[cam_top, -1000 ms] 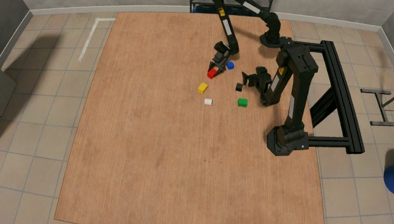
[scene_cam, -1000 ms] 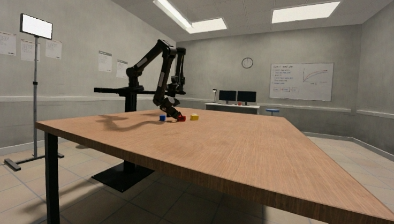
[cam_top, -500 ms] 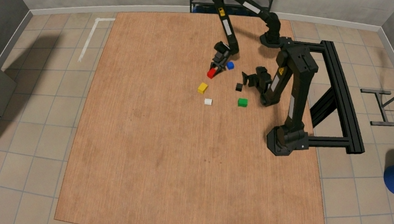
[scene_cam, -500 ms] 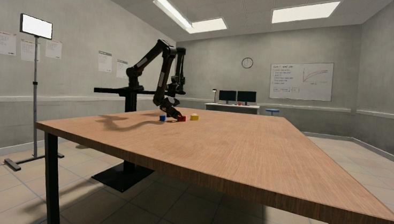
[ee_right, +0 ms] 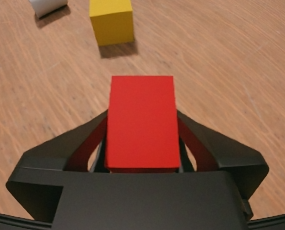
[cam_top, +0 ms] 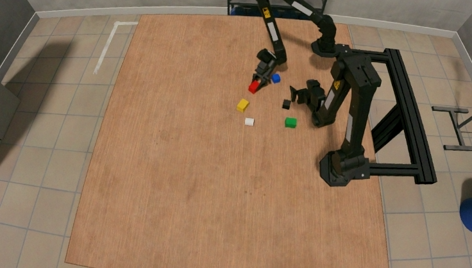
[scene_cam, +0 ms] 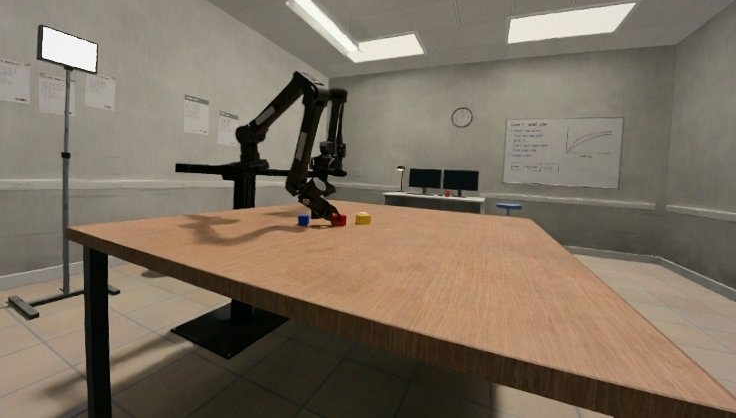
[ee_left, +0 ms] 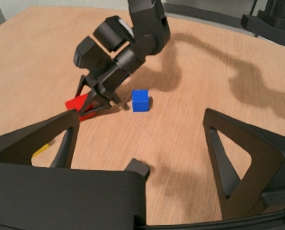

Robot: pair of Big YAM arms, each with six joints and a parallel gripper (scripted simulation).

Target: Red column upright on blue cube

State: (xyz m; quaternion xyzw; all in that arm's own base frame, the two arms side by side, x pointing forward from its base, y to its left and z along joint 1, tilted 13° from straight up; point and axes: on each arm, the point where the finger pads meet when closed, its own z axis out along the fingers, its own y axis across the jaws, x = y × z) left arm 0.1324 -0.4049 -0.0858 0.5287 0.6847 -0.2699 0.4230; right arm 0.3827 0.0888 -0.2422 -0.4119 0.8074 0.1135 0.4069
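Note:
The red column (cam_top: 253,86) lies flat on the wooden table, its long side pointing away from the right wrist camera (ee_right: 142,122). My right gripper (cam_top: 259,80) is down at the table, and its fingers press against both long sides of the column. The blue cube (cam_top: 275,77) sits on the table just beside that gripper, apart from the column; it also shows in the left wrist view (ee_left: 141,101). My left gripper (cam_top: 294,94) is wide open and empty, hovering low and facing the cube and the column (ee_left: 78,103).
A small black cube (cam_top: 286,103) sits under the left gripper. A green block (cam_top: 290,122) is nearby.

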